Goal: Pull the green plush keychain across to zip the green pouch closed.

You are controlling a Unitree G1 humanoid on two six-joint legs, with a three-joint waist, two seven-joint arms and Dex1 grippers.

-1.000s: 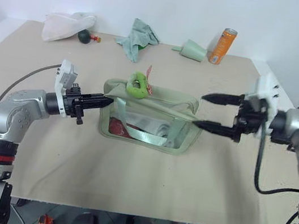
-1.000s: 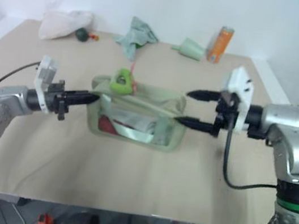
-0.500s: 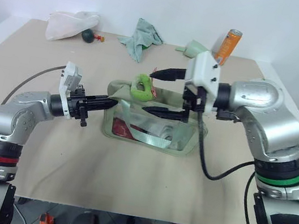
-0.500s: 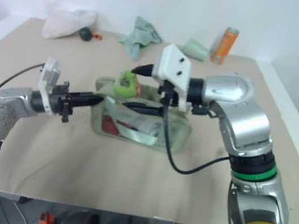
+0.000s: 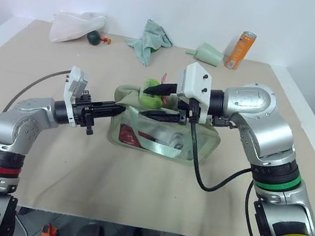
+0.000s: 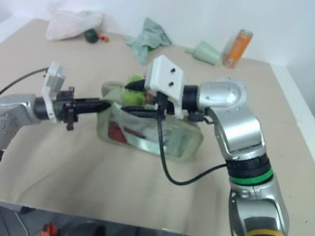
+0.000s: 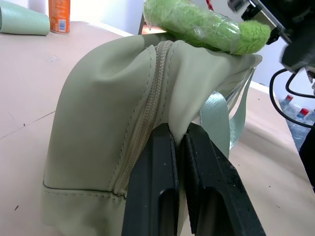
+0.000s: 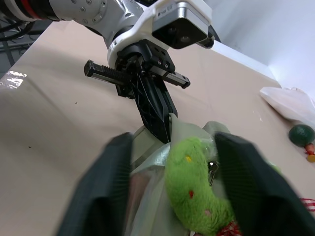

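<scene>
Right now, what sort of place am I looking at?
Probably a robot test room: a plain beige table against a white wall, odd props like an orange can, and the green pouch being handled.

The pouch (image 7: 98,123) looked like smooth, matt sage fabric with a stitched cloth zipper, a shiny webbing strap (image 7: 216,113) and a clear glossy plastic window (image 5: 160,138). The keychain (image 8: 192,191) was fuzzy lime plush. The left gripper (image 7: 177,152) had matt black plastic fingers. The table (image 5: 135,181) was matt beige; the can (image 5: 241,49) at 1 o'clock gleamed like metal.
</scene>
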